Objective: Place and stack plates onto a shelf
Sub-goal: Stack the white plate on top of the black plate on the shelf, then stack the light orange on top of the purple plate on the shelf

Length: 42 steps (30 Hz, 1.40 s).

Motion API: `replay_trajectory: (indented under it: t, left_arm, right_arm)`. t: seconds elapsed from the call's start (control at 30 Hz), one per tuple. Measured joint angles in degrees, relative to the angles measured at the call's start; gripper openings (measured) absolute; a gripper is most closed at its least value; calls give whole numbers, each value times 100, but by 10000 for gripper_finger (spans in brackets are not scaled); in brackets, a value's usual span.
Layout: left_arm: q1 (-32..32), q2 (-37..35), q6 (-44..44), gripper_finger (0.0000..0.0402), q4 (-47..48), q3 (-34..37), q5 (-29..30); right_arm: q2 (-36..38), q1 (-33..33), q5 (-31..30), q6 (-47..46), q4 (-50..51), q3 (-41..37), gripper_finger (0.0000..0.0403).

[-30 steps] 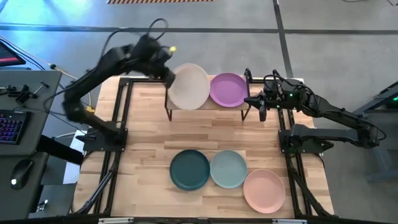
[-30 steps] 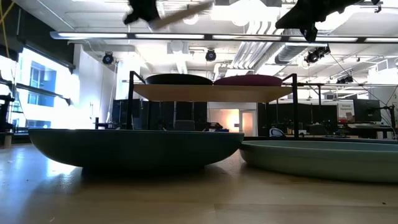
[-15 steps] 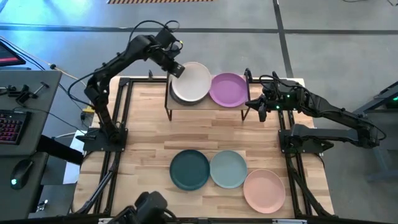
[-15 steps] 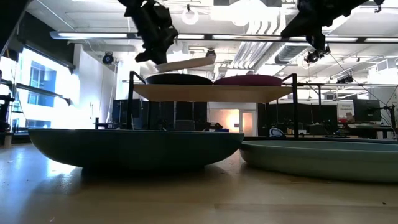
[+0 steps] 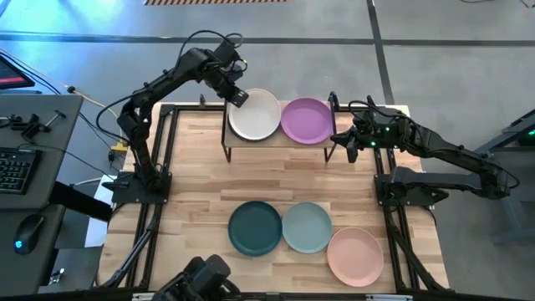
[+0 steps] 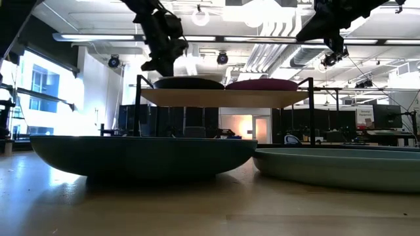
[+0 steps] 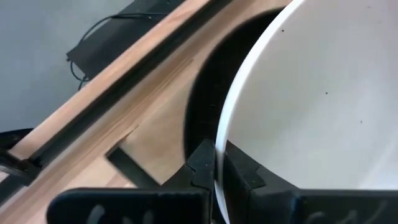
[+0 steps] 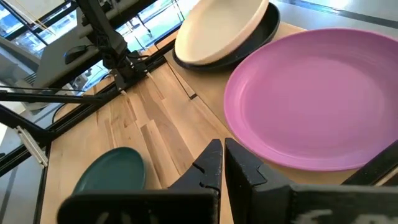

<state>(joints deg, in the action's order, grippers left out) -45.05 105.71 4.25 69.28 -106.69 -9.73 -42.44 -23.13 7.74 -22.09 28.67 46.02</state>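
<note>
Clearly the left pincer (image 5: 236,95) is clamped on the rim of the cream-white plate (image 5: 256,115), one finger above the lip and one below, as the left wrist view shows (image 7: 214,180). That plate is held tilted over the black plate (image 8: 268,28), whose dark edge shows beneath it, on the left half of the shelf (image 5: 280,145). The purple plate (image 5: 307,120) lies beside them on the shelf's right half, just touching or nearly so. Near the shelf's right end hangs the right pincer (image 5: 351,146), its fingers close together and holding nothing.

On the worktop (image 5: 196,167) in front, the dark teal plate (image 5: 255,227), the pale blue-green plate (image 5: 307,227) and the pink plate (image 5: 355,255) lie in a row, each touching or overlapping its neighbour, well apart from the shelf.

By their look the plates are stiff, light and matte, so a rim pinch should carry one without sagging, though a plate held at a single edge point may tilt. The raised lip is the sensible place to take hold, at an edge free of neighbouring plates. If ceramic, a hard set-down could chip them.
</note>
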Motion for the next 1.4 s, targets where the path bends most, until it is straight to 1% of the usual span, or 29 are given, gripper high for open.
replay_trajectory:
  t: [0.13,0.23,0.33,0.43,0.57,0.8,0.9,0.97,1.03,1.1,1.2,1.33,1.4]
  left_arm:
    - [80,95,-18,12,-25,0,-5]
    - [113,94,-204,12,-29,0,-3]
    - [130,94,-243,16,-19,0,147]
    - [128,94,-317,26,-13,0,172]
    - [126,94,-406,55,-13,0,172]
    - [97,-78,-496,128,-23,-63,182]
    - [65,-305,-346,149,-56,-205,80]
    - [61,-590,-258,158,-150,-193,-173]
    - [156,-962,-203,162,-485,-83,-364]
    - [342,-1430,-59,162,-992,204,-408]
    - [709,-2299,152,161,-2197,1012,-425]
    - [1359,-3650,478,161,-4059,2589,-425]
    - [1717,-4289,698,161,-4942,3451,-328]
  right_arm:
    - [0,-1,-7,0,33,0,0]
    - [0,-1,-58,0,66,0,0]
    - [0,-1,-70,0,101,0,0]
    - [0,0,-71,0,132,0,0]
    - [0,-1,-72,2,196,0,0]
    - [0,1,-76,4,205,0,0]
    - [0,-1,-76,12,199,0,0]
    - [0,-1,-76,7,199,0,0]
    - [0,-1,-76,6,196,0,0]
    - [0,-1,-76,8,112,0,0]
    - [0,6,-76,108,-170,0,0]
    - [0,6,-74,162,-706,0,0]
    - [0,6,-42,163,-1000,0,0]
